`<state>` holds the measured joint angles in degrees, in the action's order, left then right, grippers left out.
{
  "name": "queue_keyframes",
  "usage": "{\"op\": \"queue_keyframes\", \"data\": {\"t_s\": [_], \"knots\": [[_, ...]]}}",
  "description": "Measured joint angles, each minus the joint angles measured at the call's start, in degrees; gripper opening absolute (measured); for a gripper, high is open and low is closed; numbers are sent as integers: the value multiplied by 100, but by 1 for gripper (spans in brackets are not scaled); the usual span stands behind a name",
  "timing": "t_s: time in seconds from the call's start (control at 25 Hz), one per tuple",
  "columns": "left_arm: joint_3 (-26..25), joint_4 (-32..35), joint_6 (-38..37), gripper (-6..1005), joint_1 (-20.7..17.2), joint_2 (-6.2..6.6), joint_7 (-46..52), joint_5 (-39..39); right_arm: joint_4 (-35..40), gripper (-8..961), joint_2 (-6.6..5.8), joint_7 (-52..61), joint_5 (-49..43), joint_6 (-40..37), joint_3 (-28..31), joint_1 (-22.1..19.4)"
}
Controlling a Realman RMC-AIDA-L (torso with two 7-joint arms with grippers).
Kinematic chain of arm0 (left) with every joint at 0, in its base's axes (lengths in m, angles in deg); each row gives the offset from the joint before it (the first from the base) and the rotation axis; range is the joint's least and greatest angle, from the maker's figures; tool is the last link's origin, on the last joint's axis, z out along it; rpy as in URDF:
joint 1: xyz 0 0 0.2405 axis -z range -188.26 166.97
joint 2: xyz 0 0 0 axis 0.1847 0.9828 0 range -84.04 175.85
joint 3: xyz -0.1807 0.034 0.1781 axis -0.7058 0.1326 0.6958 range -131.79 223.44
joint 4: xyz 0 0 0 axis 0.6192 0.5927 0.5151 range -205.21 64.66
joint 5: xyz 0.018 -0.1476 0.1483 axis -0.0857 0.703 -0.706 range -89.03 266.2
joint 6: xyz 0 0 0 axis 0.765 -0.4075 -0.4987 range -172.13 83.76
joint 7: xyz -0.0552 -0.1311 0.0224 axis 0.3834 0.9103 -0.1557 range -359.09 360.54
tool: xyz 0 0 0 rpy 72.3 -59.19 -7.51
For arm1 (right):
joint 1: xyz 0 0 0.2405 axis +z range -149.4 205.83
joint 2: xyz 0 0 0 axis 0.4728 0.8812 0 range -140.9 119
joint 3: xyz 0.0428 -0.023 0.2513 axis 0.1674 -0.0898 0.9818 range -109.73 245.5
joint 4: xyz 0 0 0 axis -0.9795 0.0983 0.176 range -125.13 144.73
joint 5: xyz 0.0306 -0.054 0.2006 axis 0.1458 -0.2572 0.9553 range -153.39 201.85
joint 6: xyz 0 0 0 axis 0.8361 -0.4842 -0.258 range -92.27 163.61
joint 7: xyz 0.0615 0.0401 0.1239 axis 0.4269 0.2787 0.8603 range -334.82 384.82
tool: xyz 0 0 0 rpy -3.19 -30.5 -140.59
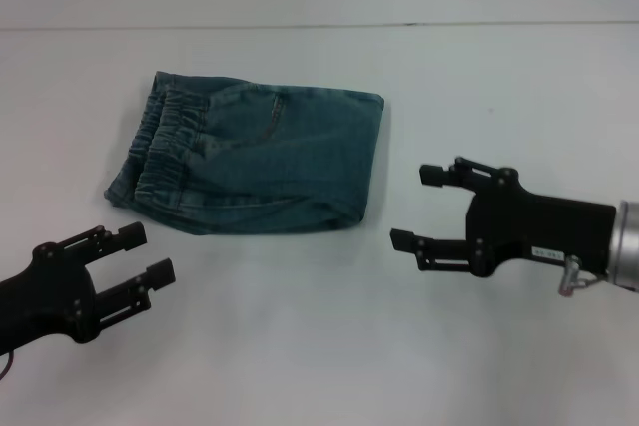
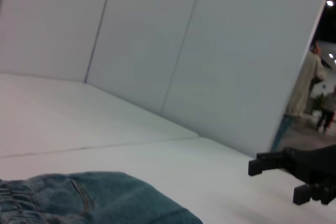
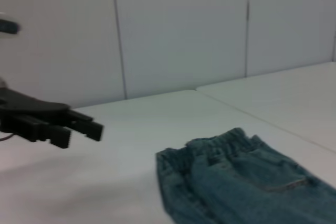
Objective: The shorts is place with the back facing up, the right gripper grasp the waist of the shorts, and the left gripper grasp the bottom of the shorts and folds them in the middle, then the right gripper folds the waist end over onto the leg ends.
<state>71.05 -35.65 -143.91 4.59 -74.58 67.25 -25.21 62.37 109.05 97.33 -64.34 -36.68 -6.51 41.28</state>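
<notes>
On the white table (image 1: 319,346) | shorts (image 1: 255,162) lay folded compact, fold apparently done | left gripper (image 1: 140,256) and right gripper (image 1: 417,209) spread, empty, clear of cloth

Bare white worktop (image 1: 300,346) is lying open all around my folded shorts (image 1: 255,159), the only obstacle. My left claw (image 1: 140,254) is hovering spread near their waistband corner; my right claw (image 1: 417,207) is hovering spread just beside the folded edge, a clear strip between.

Leg ends (image 1: 135,172) hidden (shorts (image 1: 260,162) folded).
</notes>
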Motion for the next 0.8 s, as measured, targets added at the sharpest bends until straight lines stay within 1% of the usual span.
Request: {"op": "queue_keyframes", "data": {"t_s": [0.12, 0.32, 0.52, 0.8], "knots": [[-13, 117, -46, 460, 10, 22, 0, -157, -124, 927, -17, -121, 106, -205, 105, -153], [-111, 206, 21, 696, -6, 63, -2, -200, -329, 927, -21, -404, 94, -183, 208, -243], [-170, 223, 98, 882, -23, 76, -22, -206, -716, 927, -20, -772, 119, -186, 350, -180], [-175, 298, 29, 877, -93, 65, -18, -261, -809, 927, 2, -1014, 226, -251, 473, -190]]}}
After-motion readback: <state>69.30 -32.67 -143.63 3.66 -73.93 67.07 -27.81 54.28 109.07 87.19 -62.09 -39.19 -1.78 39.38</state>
